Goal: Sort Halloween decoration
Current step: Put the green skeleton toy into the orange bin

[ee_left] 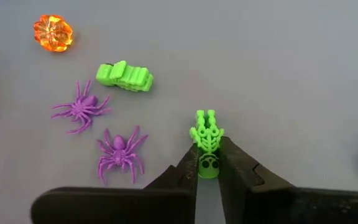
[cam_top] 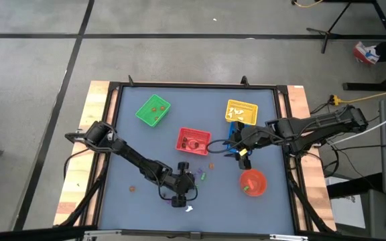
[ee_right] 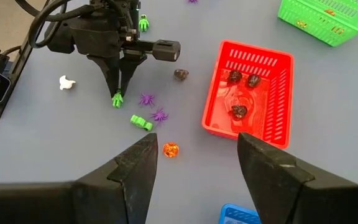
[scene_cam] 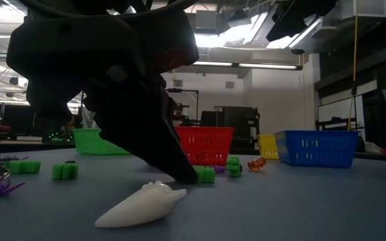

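Left gripper (ee_left: 207,163) clenched on a green skeleton (ee_left: 206,144)

You see it pinched on the desk (cam_top: 146,144) near the front edge, beside two purple spiders (ee_left: 81,109); your right gripper (ee_right: 194,165) hangs released near the red basket (ee_right: 248,93).

Both arms were matte black, chunky segmented links with rounded joint housings and black cables looping off the left arm (cam_top: 129,155) near its base. The left gripper (ee_right: 117,93) had long fingers tapering to narrow points under a boxy black body. The right gripper (ee_right: 194,165) fingers looked broad, flat and wedge-shaped.
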Tool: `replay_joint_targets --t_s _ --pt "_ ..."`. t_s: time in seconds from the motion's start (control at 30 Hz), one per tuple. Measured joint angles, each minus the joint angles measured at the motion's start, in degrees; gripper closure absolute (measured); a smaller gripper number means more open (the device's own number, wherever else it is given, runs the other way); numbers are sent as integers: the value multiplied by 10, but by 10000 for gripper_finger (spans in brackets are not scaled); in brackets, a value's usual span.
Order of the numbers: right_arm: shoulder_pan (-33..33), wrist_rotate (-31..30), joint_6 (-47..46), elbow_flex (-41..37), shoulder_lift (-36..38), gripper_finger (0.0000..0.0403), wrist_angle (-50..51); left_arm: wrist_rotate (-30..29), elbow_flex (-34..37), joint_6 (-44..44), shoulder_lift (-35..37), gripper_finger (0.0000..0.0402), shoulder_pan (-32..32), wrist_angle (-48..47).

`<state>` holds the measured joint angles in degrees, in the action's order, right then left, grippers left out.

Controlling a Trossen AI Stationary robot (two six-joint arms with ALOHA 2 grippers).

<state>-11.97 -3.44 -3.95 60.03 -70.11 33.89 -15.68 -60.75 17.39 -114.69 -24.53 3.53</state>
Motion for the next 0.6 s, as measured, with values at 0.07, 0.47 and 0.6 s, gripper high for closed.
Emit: replay_joint_targets --t_s 0.07,0.47,0.6 --pt "0 0 0 0 0 182 0 0 0 0 0 380 0 0" --pt "0 0 0 0 0 182 -8 -8 2 -1 48 377 17 8" --pt "0 0 -16 0 -2 182 -38 -10 2 -1 71 377 34 15"
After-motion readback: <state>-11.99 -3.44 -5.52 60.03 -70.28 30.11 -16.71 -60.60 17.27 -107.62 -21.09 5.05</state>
